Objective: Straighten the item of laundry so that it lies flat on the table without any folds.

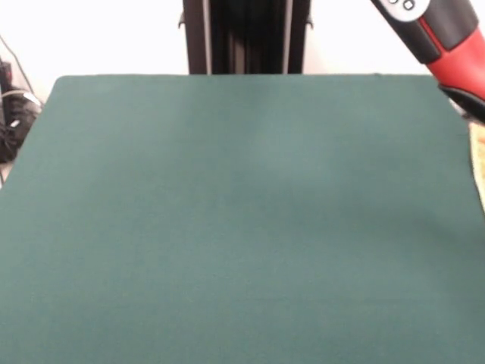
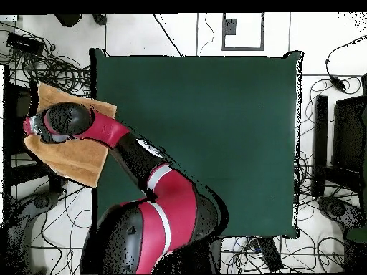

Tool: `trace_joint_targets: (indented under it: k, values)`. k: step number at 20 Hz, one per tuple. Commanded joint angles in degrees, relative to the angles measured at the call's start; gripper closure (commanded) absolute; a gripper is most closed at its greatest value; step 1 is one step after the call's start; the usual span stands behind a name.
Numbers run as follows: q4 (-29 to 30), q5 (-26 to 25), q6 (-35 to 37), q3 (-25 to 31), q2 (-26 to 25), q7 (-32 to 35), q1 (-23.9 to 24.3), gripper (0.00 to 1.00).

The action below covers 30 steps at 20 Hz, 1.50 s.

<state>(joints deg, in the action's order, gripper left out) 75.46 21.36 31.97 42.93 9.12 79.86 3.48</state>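
**Towel off the table's side edge; arm reaching over it**

The towel (image 2: pixel 72 154) lies mostly beyond the table (image 2: pixel 215 129), overhanging its side edge; in the front view only a pale sliver shows. Judgement: it must first be carried well onto the green cloth, then spread from its corners. The arm (image 2: pixel 107 132) stretches sideways from the base, its end above the towel. The jaws are hidden; their state cannot be told.

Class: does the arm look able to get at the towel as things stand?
Probably yes. In the overhead view the arm already stretches past the table's edge, its end right above the towel, which lies mostly off the table. Nothing stands between them; whether the gripper touches it cannot be told.
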Motion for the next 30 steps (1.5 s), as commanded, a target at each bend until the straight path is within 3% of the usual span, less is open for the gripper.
trace_joint_targets:
  k: [1,12,18,22,26,30]
  values:
    - [-3.5,4.9,-3.4,0.2,2.9,15.5,-1.2,1.0]
    - [3.1,4.6,-5.5,6.1,6.3,14.3,3.4,1.0]
    - [15.7,2.9,-6.2,12.6,11.1,13.5,12.2,1.0]
    - [24.2,-0.7,-5.4,13.4,13.2,10.4,18.9,1.0]
    - [29.9,-4.8,-6.5,13.1,11.0,7.1,23.1,1.0]
    - [28.3,-8.0,-5.6,10.4,6.8,3.7,24.0,1.0]
